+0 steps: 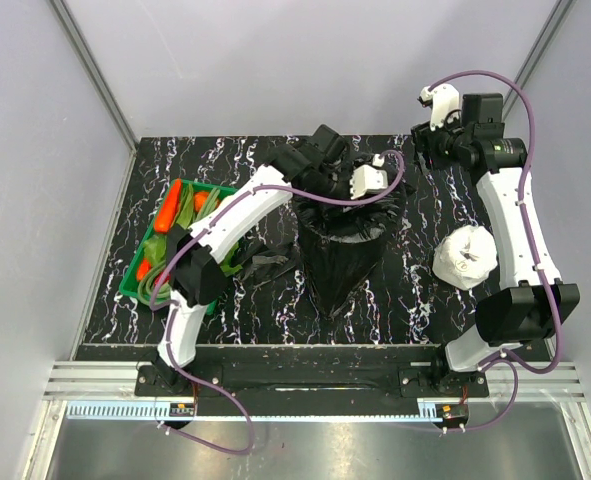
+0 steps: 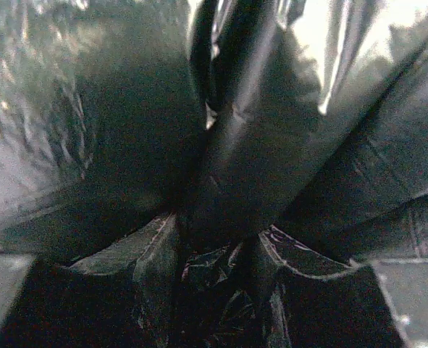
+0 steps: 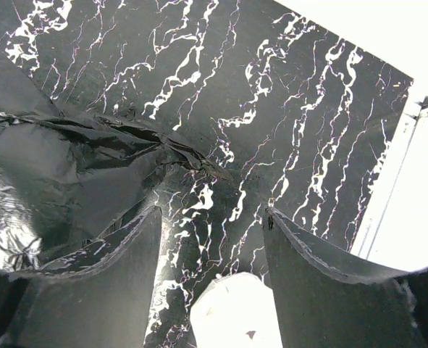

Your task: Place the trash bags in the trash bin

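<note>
The large trash bag (image 1: 340,255) is draping a tall tapered form at centre frame in the top view, presumably the trash bin, and hiding it. The film looks light, floppy and slick, so a bunched fold is offering the best hold. The smaller trash bag (image 1: 265,262) is lying crumpled just left, beside the vegetable tray (image 1: 127,285). Only the left wrist view is showing film bunching between the fingers of the left gripper (image 2: 214,243); whether it is pinched, I cannot tell. The right gripper (image 3: 210,217) is hanging spread and empty.
</note>
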### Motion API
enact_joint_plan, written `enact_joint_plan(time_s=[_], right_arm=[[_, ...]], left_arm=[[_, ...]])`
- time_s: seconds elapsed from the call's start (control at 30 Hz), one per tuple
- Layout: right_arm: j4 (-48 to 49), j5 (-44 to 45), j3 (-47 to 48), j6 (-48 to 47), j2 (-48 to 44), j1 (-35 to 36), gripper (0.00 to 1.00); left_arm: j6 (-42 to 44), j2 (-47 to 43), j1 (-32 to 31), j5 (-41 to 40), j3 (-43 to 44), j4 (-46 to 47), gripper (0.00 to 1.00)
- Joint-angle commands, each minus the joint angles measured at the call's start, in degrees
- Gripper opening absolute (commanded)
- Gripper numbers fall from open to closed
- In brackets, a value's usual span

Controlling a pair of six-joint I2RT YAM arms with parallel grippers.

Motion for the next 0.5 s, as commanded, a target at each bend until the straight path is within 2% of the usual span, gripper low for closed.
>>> enact_joint_plan(time_s=[0.0,0.47], right_arm=[[1.1,-0.7,-0.2,0.4,-1.0,0.1,0.64],[1.1,1.0,-2.8,-0.5,-2.4,0.1,0.65]], left_arm=[[1.3,1.0,-0.1,2.5,-0.2,3.2,0.45],[4.1,5.3,-2.4,0.1,-0.2,5.2,0.5]])
